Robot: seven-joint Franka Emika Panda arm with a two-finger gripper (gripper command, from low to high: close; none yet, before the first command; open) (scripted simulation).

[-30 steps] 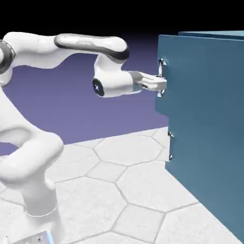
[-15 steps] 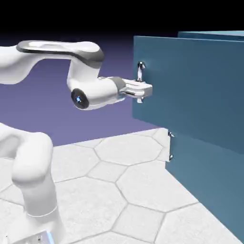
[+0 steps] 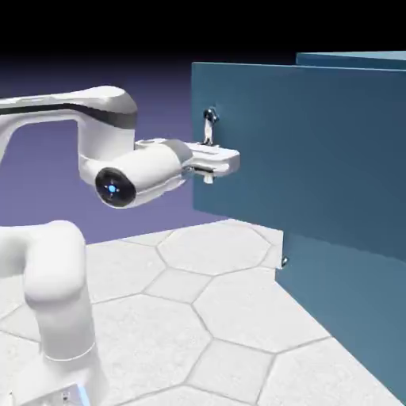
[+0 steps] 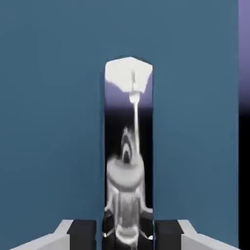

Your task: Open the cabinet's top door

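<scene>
The teal-blue cabinet (image 3: 353, 317) fills the exterior view's right. Its top door (image 3: 317, 151) stands swung out from the cabinet face, its free edge toward the exterior view's left. A short vertical silver handle (image 3: 209, 131) sits near that edge. My gripper (image 3: 211, 168) reaches in level from the left and is shut on the handle's lower part. In the hand view the shiny handle (image 4: 129, 161) stands upright between my dark fingertips (image 4: 82, 230), with the door's teal face (image 4: 53, 122) on both sides.
The lower door's small silver handle (image 3: 284, 260) peeks out under the open top door. A white floor of hexagon tiles (image 3: 206, 317) lies below. My arm's base and elbow (image 3: 55, 309) occupy the lower left.
My gripper has drawn back toward the exterior view's left, still holding the handle. The top door has swung further out with it, and its edge now covers the lower handle's upper end.
</scene>
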